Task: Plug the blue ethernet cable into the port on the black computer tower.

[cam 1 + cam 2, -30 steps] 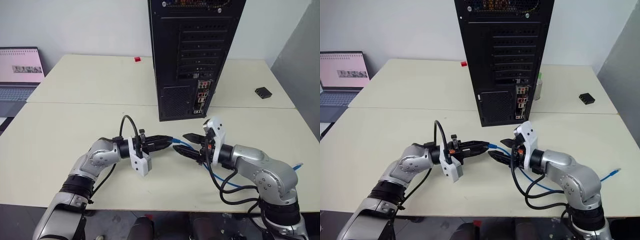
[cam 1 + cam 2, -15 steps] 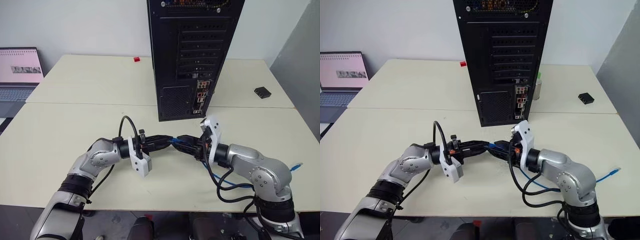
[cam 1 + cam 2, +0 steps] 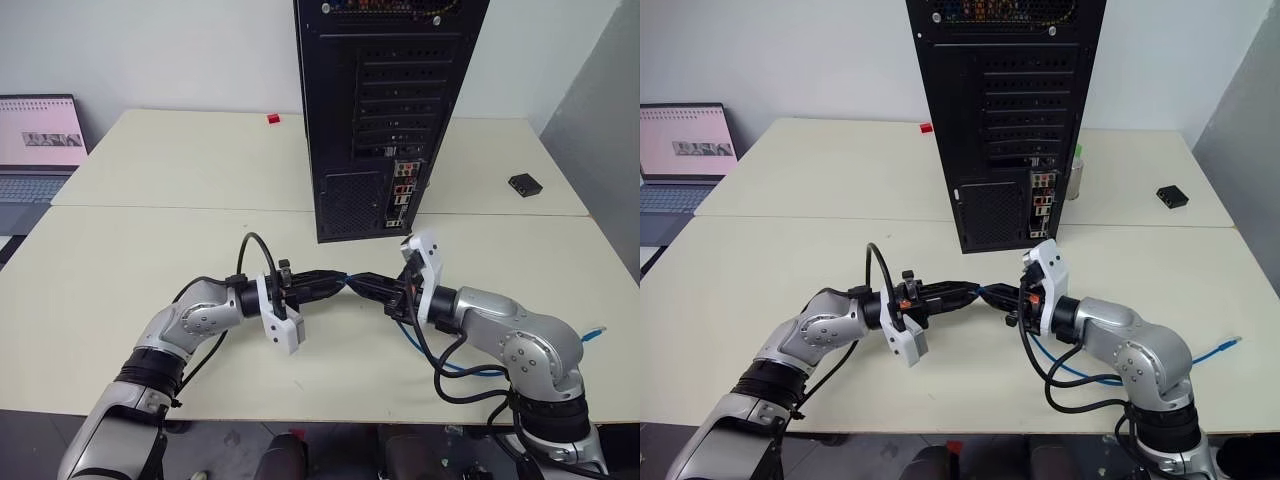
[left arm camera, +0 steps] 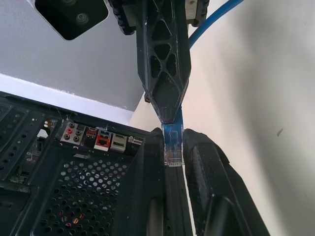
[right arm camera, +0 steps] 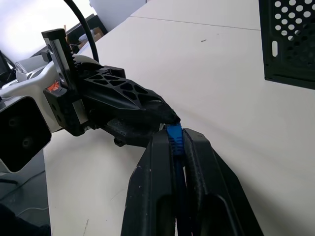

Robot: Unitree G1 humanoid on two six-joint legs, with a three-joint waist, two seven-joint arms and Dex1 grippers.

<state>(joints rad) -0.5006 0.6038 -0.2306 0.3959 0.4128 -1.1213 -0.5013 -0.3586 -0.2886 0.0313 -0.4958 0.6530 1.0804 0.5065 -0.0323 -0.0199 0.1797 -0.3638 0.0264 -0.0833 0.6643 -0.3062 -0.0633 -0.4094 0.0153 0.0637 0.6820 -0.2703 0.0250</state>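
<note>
The blue ethernet cable (image 3: 468, 369) is held above the table in front of the black computer tower (image 3: 390, 110). My left gripper (image 3: 341, 285) points right and is shut on the cable's clear plug (image 4: 173, 148). My right gripper (image 3: 360, 284) points left, tip to tip with the left one, and is shut on the blue cord just behind the plug (image 5: 174, 136). The cord loops under my right arm, and its far end (image 3: 597, 331) lies at the table's right edge. The port is somewhere among the tower's coloured rear connectors (image 3: 402, 193); I cannot tell which socket it is.
An open laptop (image 3: 40, 150) sits at the far left. A small red item (image 3: 274, 119) lies left of the tower and a small black box (image 3: 525, 184) lies on the right. A pale bottle (image 3: 1076, 175) stands behind the tower. A grey panel (image 3: 600, 150) borders the right side.
My right gripper was open and apart from the left one; it has moved left to the plug and shut on the cable. The left gripper has kept still.
</note>
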